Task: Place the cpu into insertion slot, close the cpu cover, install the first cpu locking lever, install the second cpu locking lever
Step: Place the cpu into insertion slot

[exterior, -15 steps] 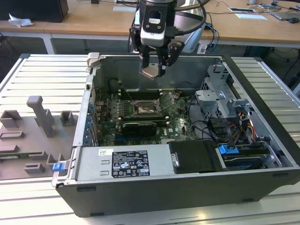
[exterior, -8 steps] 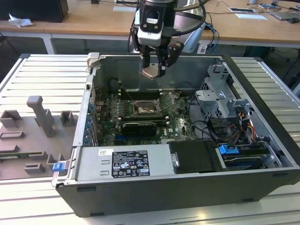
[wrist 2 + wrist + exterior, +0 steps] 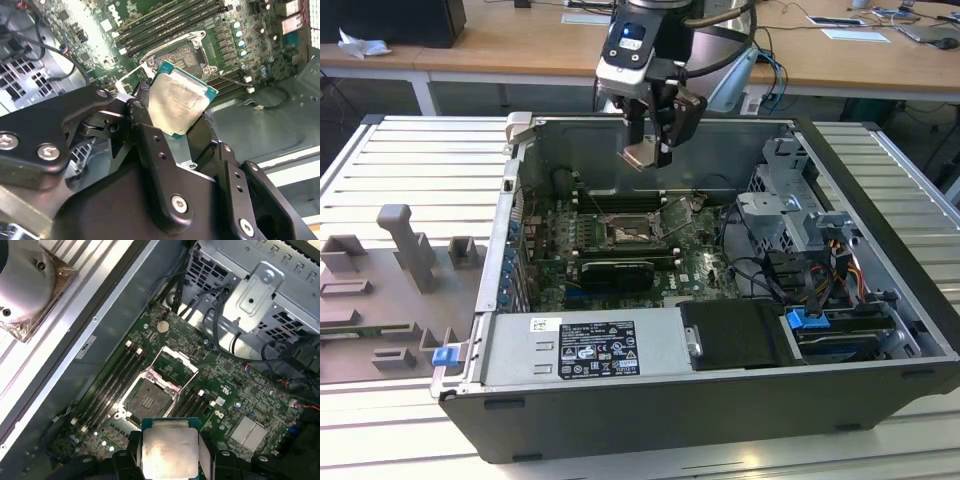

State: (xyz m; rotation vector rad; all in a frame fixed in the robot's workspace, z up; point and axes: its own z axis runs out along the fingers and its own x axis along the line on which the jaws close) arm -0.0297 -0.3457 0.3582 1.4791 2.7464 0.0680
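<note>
Robotics lab or electronics bench: open computer case below the gripper, on a slatted aluminium table. Grey fixture blocks to its side, wooden desks with cables behind.

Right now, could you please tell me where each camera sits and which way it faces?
Exterior view: off the arm, raised, looking down into the open computer case; shows the arm's wrist and the gripper holding the cpu.
Second wrist view: on the arm, looking along the black fingers past the cpu to the insertion slot.
First wrist view: on the arm, facing down at the motherboard; the fingers hold the cpu.
Shared: both wrist views show the held cpu and the empty insertion slot.
</note>
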